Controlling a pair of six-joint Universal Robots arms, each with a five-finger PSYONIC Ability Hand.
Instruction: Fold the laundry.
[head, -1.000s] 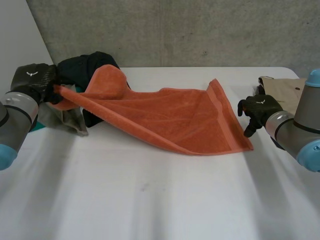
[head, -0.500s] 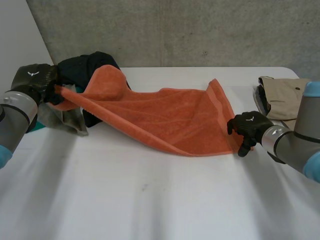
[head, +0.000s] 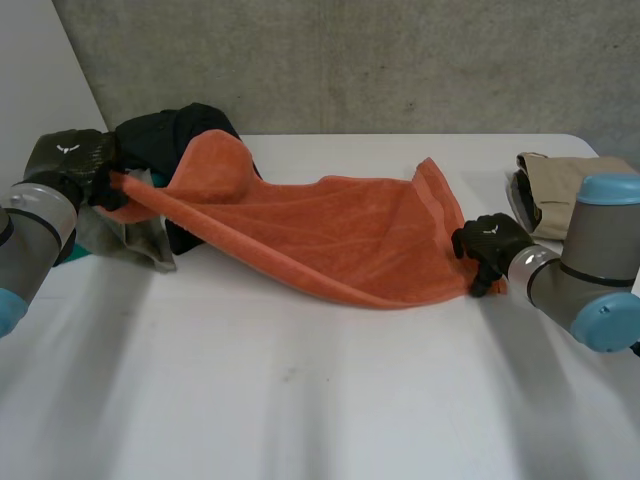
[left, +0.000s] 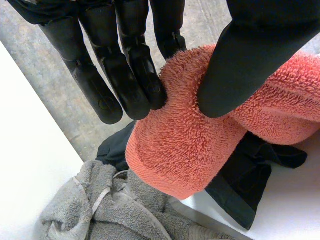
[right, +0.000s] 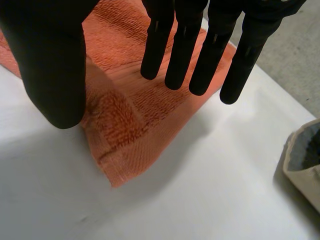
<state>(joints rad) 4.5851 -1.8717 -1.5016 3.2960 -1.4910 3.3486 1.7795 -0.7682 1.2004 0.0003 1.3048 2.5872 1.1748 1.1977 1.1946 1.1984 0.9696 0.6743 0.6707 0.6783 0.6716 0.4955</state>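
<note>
While left hand (head: 72, 162) pinches orange towel (head: 330, 240) at 1 end above dark pile (head: 160, 135), right hand (head: 488, 240) hangs spread over the other end's corner on table (head: 300, 400). Risk: shallow grasp, corner slips.

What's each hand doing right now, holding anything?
Left hand: shut on the orange towel, one end pinched between fingers and thumb.
Right hand: open, fingers straight over the towel's near corner.
</note>
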